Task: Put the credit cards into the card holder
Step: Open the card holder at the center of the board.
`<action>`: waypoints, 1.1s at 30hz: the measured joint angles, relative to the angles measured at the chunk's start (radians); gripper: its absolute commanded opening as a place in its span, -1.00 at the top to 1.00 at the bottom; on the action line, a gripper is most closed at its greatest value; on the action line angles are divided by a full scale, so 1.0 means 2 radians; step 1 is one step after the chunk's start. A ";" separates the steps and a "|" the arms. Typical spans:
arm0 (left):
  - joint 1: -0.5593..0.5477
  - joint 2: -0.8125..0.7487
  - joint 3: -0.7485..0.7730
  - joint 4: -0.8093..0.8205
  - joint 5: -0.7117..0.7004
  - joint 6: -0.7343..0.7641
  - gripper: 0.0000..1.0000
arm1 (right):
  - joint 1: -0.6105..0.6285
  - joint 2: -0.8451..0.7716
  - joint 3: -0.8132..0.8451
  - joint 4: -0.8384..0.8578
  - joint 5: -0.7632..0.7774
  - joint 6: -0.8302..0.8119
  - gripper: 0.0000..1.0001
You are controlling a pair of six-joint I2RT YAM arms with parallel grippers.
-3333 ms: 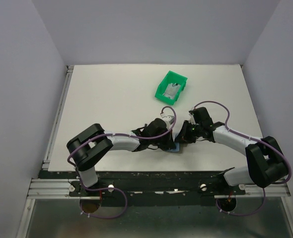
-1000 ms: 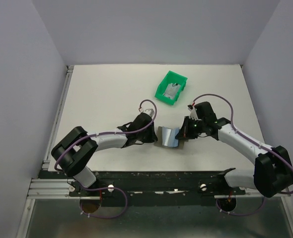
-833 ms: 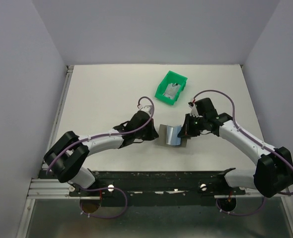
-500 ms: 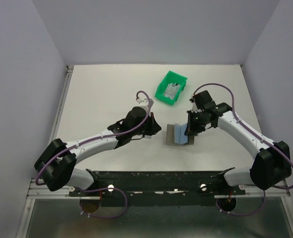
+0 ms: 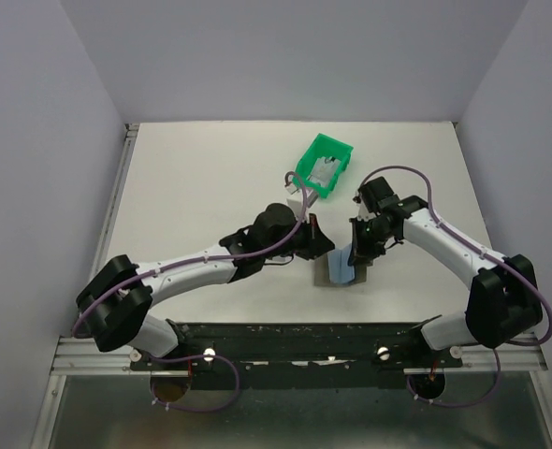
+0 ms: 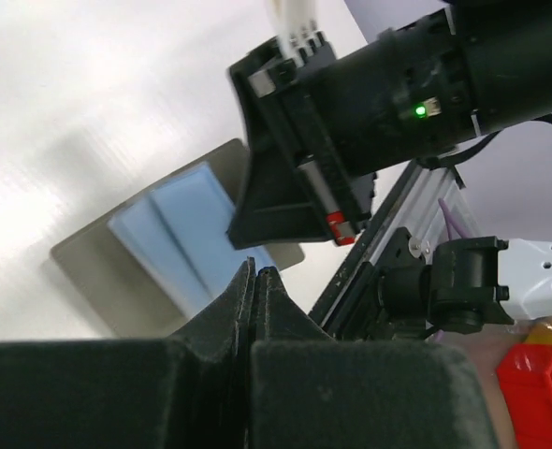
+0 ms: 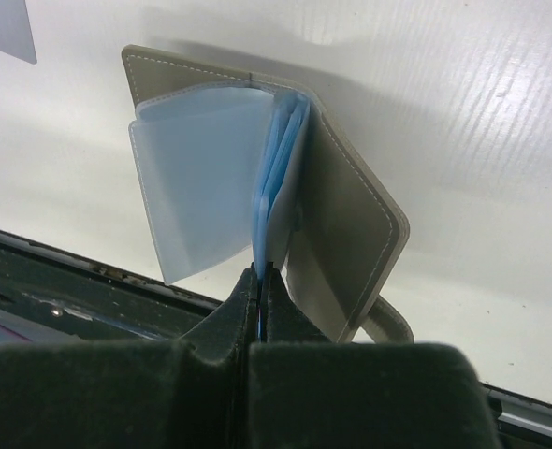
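Observation:
The card holder [image 5: 336,274] lies open on the table near the front edge, grey-brown outside with light blue sleeves inside [image 7: 201,178]. My right gripper [image 5: 355,261] is shut on the edge of one blue sleeve [image 7: 259,273] and holds it upright from the spine. Just left of the holder my left gripper [image 5: 324,249] hovers shut, its fingertips [image 6: 254,273] pressed together with nothing between them. In the left wrist view the card holder [image 6: 175,245] lies flat below the right gripper's black body. Whitish credit cards [image 5: 324,172] lie in the green bin.
The green bin [image 5: 338,150] stands behind both grippers, mid-table. The black front rail [image 5: 332,332] runs close in front of the holder's near edge. A flat grey corner [image 7: 3,26] shows at the top left of the right wrist view; I cannot tell what it is.
The left arm has reached right and forward, up to the holder's left side. The right gripper has drawn the holder slightly right and nearer, with a sleeve lifted.

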 measured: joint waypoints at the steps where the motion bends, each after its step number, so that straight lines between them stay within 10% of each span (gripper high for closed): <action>1: -0.004 0.008 0.007 0.004 0.003 0.000 1.00 | 0.000 0.001 -0.002 0.002 -0.003 0.000 0.99; 33: -0.027 0.168 0.028 -0.038 0.000 0.002 1.00 | 0.000 0.018 -0.035 0.049 -0.032 0.002 0.99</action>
